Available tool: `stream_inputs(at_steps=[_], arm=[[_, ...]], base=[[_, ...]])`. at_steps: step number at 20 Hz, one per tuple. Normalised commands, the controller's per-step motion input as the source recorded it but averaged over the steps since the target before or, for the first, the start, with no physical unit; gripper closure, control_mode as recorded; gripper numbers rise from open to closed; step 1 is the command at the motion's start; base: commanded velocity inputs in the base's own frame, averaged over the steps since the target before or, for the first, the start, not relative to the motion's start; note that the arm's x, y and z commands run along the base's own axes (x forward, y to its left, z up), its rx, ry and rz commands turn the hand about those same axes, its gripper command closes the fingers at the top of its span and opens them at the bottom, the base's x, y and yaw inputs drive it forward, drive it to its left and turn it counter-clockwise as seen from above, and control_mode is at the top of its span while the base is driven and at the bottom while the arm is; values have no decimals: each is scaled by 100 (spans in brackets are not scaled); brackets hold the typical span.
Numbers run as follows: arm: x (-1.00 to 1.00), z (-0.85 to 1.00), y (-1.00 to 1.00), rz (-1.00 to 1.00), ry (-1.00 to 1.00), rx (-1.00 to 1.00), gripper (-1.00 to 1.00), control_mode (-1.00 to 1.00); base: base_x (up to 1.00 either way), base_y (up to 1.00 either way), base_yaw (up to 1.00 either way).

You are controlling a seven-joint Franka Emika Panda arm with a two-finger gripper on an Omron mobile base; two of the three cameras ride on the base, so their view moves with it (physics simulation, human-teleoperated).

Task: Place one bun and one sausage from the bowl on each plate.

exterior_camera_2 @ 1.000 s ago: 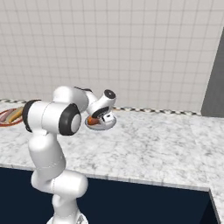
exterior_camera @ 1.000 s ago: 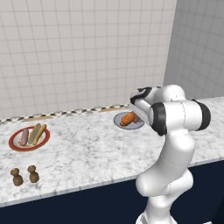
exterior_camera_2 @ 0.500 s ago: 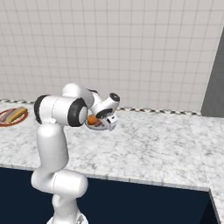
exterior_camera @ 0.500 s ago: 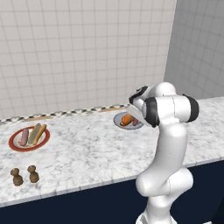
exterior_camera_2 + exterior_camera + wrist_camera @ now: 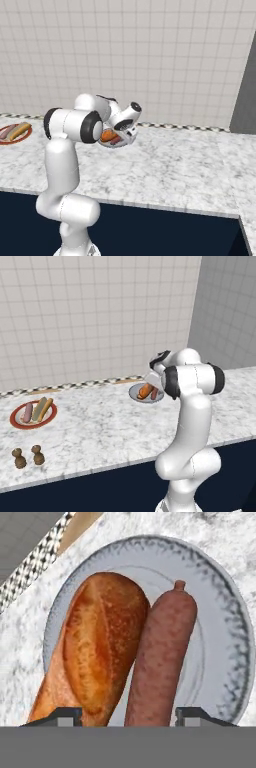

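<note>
fingers (image 5: 128, 714): apart, astride the sausage (image 5: 160, 662), gripping nothing | grey-blue plate (image 5: 225, 637): on bench (image 5: 110, 431), holds bun (image 5: 97, 647) touching sausage | red-rimmed plate (image 5: 15, 418): far left, with bun and sausage

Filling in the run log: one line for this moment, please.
hand: open over grey-blue plate | bun beside sausage, touching | red-rimmed plate: filled

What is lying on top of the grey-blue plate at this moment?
On the grey-blue plate lie a bun and a sausage, side by side and touching. Their near ends are cut off at the bottom of the hand view, behind the gripper's fingertips.
</note>
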Motion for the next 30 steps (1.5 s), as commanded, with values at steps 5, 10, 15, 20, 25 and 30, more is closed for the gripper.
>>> stream_inputs(at_steps=[5,10,15,20,25,30], arm=[[-8,67,-1,22,-30,1,-100,-100],[-51,100,-2,21,-33,-12,-100,-100],[-87,100,44,22,-15,-33,-100,-100],[-100,100,71,24,0,-44,-100,-100],[-100,78,56,21,7,-41,-100,-100],[-100,-22,-7,7,0,-8,-100,-100]], base=[[0,0,0],[0,0,0],[0,0,0],[0,0,0],[0,0,0],[0,0,0]])
